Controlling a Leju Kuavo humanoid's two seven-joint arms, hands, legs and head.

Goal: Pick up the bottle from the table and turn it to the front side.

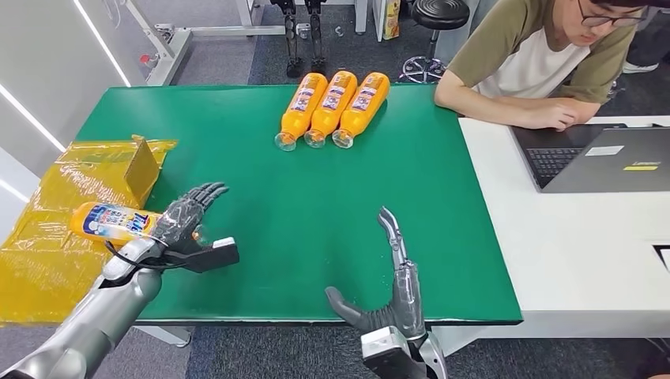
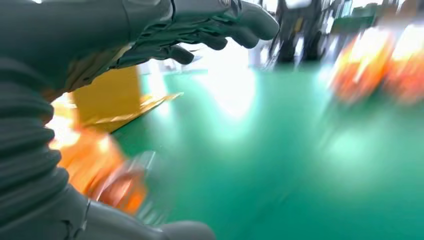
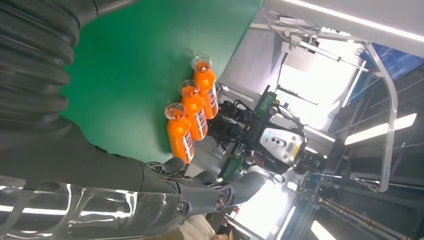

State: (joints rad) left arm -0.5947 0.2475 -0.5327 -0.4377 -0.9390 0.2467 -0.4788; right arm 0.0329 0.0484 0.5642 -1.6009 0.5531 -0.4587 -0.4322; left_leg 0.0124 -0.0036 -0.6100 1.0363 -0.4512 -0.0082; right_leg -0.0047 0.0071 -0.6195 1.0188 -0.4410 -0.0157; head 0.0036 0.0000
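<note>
Left hand (image 1: 183,217) hides the bottle (image 1: 111,222)'s neck end.

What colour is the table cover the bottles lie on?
Green, plain with no pattern; the head view shows it best.

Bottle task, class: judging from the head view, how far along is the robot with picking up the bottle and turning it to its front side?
Done: three orange bottles lie in a row at the table's far side. In hand: the left hand is at a fourth bottle lying on the yellow bag, label showing; whether the hand grips it cannot be told. The right hand is open, holding nothing. Left: lifting, turning it frontward and setting it down.
</note>
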